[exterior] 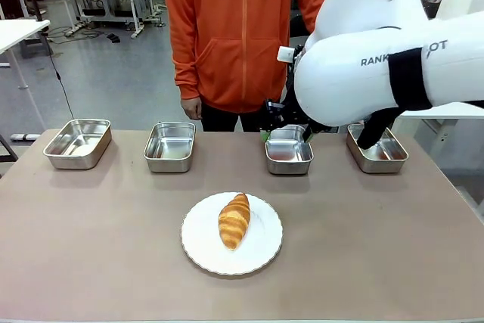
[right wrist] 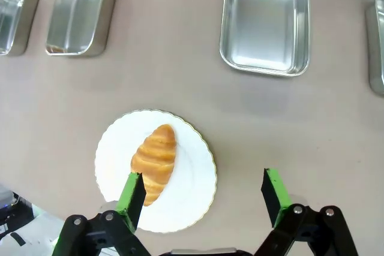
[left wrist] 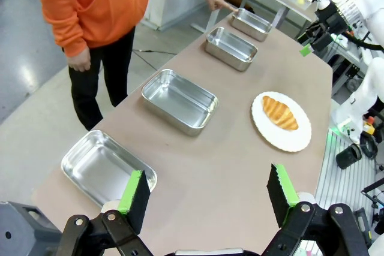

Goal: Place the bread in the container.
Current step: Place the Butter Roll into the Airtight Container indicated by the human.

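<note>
Four trays stand in a row along the far side of the desk (exterior: pixel 378 247), well apart from one another: first tray (exterior: pixel 72 160) at left, then second tray (exterior: pixel 168 166), third tray (exterior: pixel 288 168) and fourth tray (exterior: pixel 378 166) at right. The bread (exterior: pixel 234 220) lies on a white scalloped plate (exterior: pixel 261 251) near the middle of the desk, nearer than the row and in line with the gap between second and third; it touches no tray. A person (exterior: pixel 242 35) in an orange hooded top stands at the far side, one hand (exterior: pixel 192 107) hanging by the hip. The right arm (exterior: pixel 363 58) comes in from the right, high over the third and fourth trays. The right gripper (right wrist: pixel 203 178) hangs above the desk, pointed down at the plate: jaws released, spread wide, nothing between them; in its wrist view the bread lies just by one green pad (right wrist: pixel 131 193). The left gripper (left wrist: pixel 207 175) hangs above the left end of the desk, the first tray closest below it: jaws likewise released and wide, grasping nothing.
</note>
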You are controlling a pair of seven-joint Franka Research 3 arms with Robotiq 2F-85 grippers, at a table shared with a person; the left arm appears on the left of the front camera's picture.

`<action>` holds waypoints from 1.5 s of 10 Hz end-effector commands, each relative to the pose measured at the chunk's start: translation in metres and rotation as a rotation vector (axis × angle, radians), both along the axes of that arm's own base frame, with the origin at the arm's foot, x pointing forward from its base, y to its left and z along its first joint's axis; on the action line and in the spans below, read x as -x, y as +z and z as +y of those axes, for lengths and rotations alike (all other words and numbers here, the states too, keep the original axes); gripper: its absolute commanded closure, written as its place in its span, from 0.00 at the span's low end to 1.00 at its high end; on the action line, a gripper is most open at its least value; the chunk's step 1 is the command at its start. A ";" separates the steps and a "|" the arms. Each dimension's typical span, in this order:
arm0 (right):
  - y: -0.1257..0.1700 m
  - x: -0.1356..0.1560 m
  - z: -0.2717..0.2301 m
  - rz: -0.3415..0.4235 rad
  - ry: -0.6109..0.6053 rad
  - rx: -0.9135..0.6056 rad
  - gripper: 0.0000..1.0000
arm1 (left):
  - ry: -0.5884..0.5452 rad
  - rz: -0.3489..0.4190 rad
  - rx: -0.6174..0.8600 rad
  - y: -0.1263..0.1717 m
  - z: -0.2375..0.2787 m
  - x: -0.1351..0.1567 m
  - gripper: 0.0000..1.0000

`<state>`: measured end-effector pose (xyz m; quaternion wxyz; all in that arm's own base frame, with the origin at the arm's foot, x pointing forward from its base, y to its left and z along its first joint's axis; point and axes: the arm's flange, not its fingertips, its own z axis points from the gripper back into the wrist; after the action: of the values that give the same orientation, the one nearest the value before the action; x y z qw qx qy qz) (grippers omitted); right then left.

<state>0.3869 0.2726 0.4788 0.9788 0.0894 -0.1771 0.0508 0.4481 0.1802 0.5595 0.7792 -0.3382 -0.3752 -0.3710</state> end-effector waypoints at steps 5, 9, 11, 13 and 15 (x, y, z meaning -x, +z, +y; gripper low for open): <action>0.014 0.001 -0.002 -0.026 0.007 -0.006 0.00 | -0.011 -0.011 0.002 0.001 0.000 0.002 0.00; -0.020 0.040 0.087 0.108 -0.085 0.008 0.00 | -0.011 -0.011 0.002 0.001 0.000 0.002 0.00; -0.042 0.042 0.112 0.210 -0.186 0.000 0.00 | -0.011 -0.011 0.002 0.001 0.000 0.002 0.00; -0.068 0.036 0.129 0.239 -0.262 0.028 0.00 | -0.011 -0.011 0.002 0.001 0.000 0.002 0.00; -0.093 0.029 0.138 0.286 -0.295 0.062 0.00 | -0.011 -0.011 0.002 0.001 0.000 0.002 0.00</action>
<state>0.3489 0.3886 0.3888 0.9934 0.0578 -0.0517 -0.0851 0.4480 0.1804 0.5596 0.7793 -0.3380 -0.3754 -0.3709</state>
